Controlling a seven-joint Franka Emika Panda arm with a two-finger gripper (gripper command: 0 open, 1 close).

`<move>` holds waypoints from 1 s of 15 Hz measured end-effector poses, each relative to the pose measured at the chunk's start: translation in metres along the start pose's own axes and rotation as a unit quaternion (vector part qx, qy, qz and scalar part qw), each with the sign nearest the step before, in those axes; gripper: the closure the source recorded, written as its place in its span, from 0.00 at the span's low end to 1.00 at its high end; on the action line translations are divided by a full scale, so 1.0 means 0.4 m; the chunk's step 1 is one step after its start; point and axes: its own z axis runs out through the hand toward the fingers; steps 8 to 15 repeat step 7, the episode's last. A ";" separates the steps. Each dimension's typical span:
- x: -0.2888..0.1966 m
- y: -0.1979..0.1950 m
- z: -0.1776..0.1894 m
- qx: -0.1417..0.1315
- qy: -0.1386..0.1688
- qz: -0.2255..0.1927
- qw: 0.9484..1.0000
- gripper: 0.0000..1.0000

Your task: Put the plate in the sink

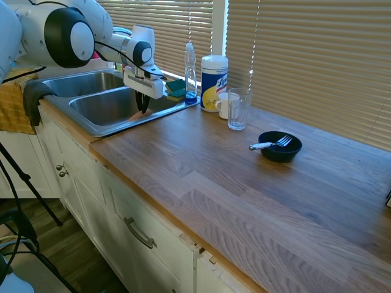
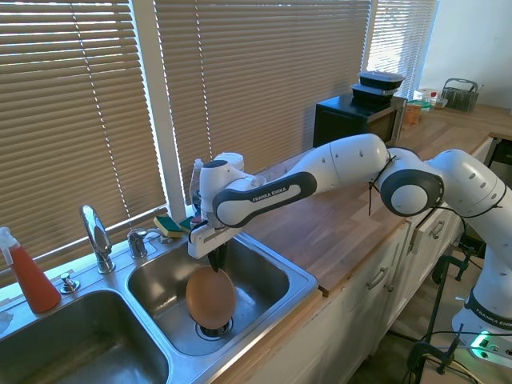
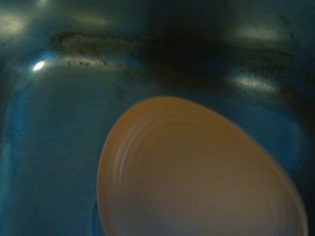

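Orange plate (image 2: pixel 210 298) hangs edge-up, partly hiding the sink (image 2: pixel 272 276) drain.

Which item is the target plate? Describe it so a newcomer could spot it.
Find the stainless-steel double sink. In the basin nearer the wooden counter, the round terracotta-orange plate hangs on edge from the white arm's gripper, above the drain. It is the only orange disc there.
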 end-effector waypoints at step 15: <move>-0.051 0.011 -0.212 0.035 0.016 0.007 0.999 0.00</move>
